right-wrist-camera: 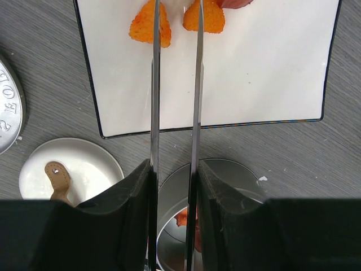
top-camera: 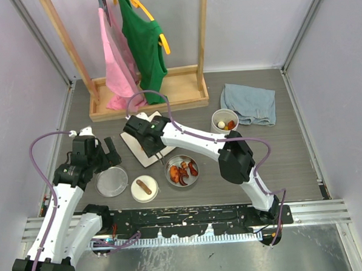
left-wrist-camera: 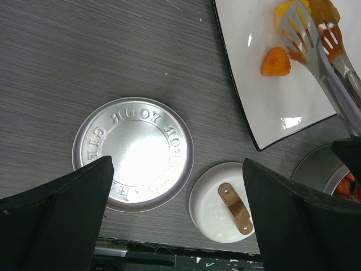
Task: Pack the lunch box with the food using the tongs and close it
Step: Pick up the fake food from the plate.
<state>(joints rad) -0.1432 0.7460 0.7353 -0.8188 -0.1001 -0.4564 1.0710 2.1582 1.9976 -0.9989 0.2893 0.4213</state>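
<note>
While slim silver metal tongs (right-wrist-camera: 155, 101) are reaching over white square plate (right-wrist-camera: 265, 68), wide round steel tin (right-wrist-camera: 231, 180) is lying open

Right gripper (right-wrist-camera: 174, 172) is pinching the tongs' arms, tips over two orange food pieces (right-wrist-camera: 141, 28) on the plate. The tin, just beside the plate, is holding orange and red pieces. Left gripper (left-wrist-camera: 177, 164), jaws spread wide, is hovering above the flat embossed steel lid (left-wrist-camera: 132, 152).

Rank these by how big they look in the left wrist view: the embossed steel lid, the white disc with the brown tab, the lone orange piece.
Largest: embossed steel lid.
Middle: white disc.
Smallest: orange piece.
All three lie flat at similar levels, so nearness barely matters.
</note>
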